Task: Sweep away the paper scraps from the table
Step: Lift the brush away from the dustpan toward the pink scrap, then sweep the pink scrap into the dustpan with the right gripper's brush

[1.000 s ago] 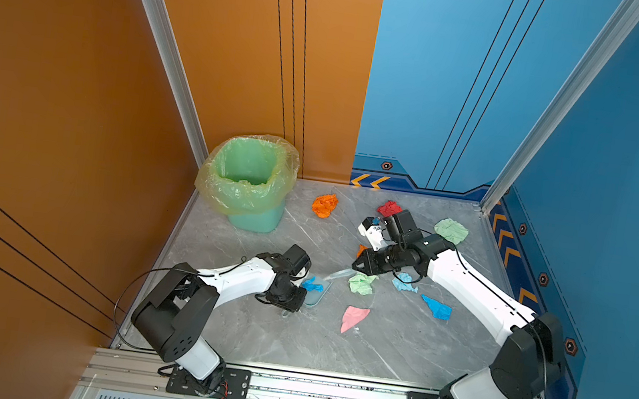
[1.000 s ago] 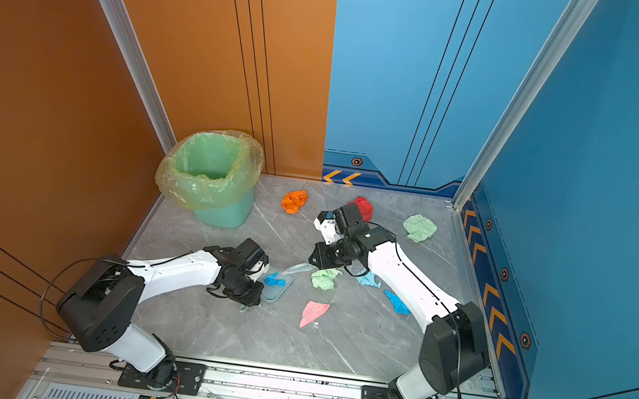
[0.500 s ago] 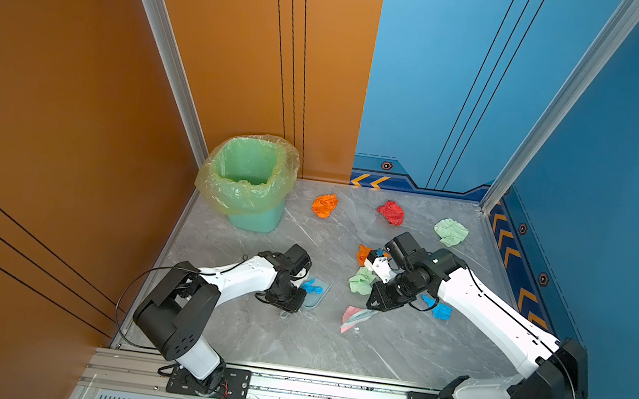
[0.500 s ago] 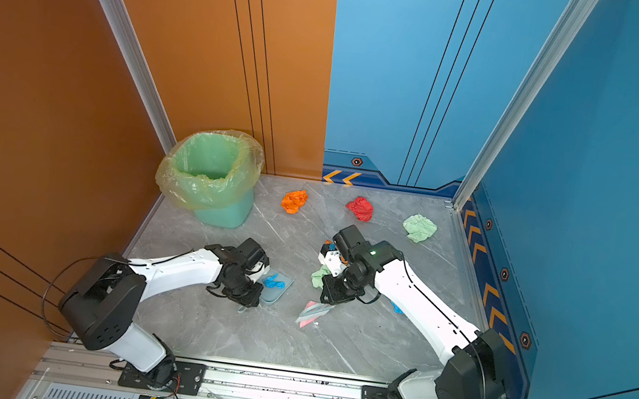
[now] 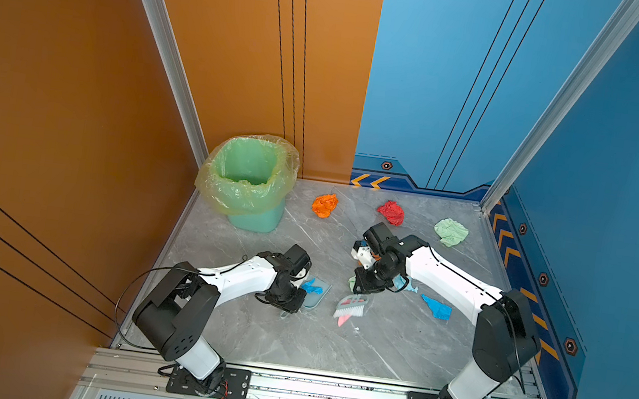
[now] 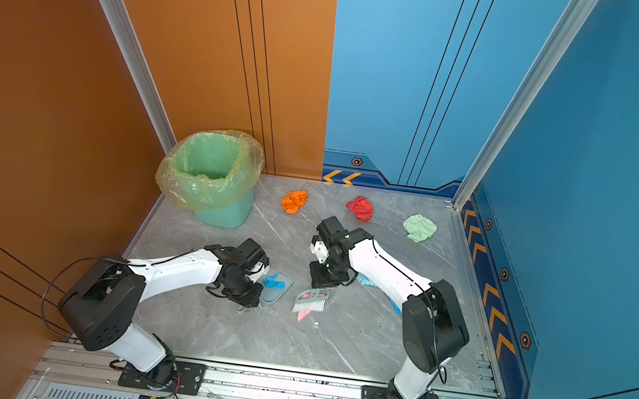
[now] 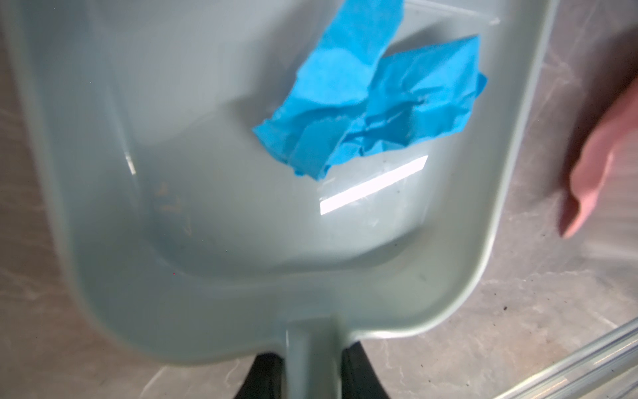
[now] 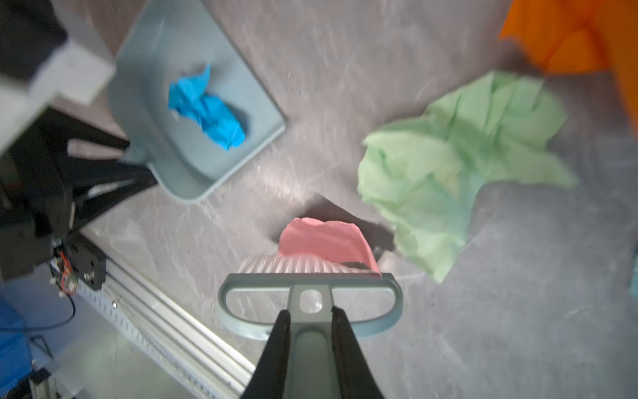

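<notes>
**Both tools gripped, scraps strewn over the table**

Our left gripper [image 7: 312,374] is clenched on the stem of the pale blue dustpan [image 7: 207,248], one finger on either side. Our right gripper [image 8: 309,331] is clamped the same way on the handle of the brush [image 8: 383,311]. In the pan lies one crumpled blue scrap [image 7: 373,103]. The bristles touch a pink scrap [image 8: 321,241] — it pokes out from under them — and a pale green scrap [image 8: 448,172] lies just beside the pink one, apart from the pan.

We read the table [image 5: 290,343] as a clock face in both top views, with twelve at the back wall. Pan and brush sit near the centre, the pan at nine o'clock of the brush. An orange scrap [image 5: 324,204] lies at twelve, a red scrap [image 5: 391,212] near one, a second green scrap [image 5: 450,232] at two and a loose blue scrap [image 5: 436,307] at three. The bin [image 5: 252,221], with its yellowish liner [image 5: 226,192], stands at ten — well apart from the pan.
</notes>
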You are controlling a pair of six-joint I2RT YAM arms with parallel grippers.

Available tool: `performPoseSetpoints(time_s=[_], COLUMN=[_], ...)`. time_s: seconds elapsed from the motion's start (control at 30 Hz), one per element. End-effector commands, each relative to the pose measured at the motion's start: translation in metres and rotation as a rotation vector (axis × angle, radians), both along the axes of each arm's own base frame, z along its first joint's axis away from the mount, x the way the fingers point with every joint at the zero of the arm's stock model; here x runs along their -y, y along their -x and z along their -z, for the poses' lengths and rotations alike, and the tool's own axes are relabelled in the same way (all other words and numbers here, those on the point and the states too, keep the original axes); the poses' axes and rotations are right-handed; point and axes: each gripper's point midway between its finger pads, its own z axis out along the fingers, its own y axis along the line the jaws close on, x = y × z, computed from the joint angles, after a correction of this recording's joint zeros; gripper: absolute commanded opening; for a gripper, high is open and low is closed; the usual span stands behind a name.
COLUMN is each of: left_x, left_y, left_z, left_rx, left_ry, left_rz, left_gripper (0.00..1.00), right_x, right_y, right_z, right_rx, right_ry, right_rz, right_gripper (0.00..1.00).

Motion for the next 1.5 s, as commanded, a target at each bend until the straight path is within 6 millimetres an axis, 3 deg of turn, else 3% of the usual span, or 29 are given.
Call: performPoseSetpoints(time_s=[0.0,0.17,0.33,0.53,0.7,1.13,1.27,1.47], left_x=[-0.014,-0.013,-0.011,-0.006,0.0,0.011,0.012,0.012], left_y=[0.023,0.023,0.022,0.021,0.02,0.017,0.016,0.018], left_z=[0.008,0.006,0.006,0.008,0.007,0.005,0.006,0.011], left_rx=[-0.066,-0.058,-0.054,-0.062,-0.06,-0.052,-0.053,-0.067], left_ry=[-0.057,-0.055,-0.057,-0.056,-0.051,-0.046,-0.049,-0.06], left_rz=[-0.001,-0.002,0.003,0.016,0.035,0.061,0.06,0.065], left_gripper=[0.0,0.0,0.0,0.0,0.0,0.0,0.0,0.0], right_x=[0.0,-0.01,-0.018,-0.024,-0.012,0.0,-0.009,-0.036], right_y=[-0.056,-0.105,-0.131,-0.117,-0.111,-0.098,-0.086,-0.051], right_z=[-0.012,-0.021,-0.031,-0.05,-0.06,-0.014,-0.008,-0.008], right_rx=[0.126,0.187,0.214,0.208,0.285,0.361,0.325,0.215], right_ry=[-0.017,-0.071,-0.116,-0.194,-0.2,0.139,0.143,0.055], right_rz=[0.102,0.155,0.178,0.168,0.238,0.234,0.188,0.067], right_gripper=[0.0,0.0,0.0,0.0,0.0,0.0,0.0,0.0])
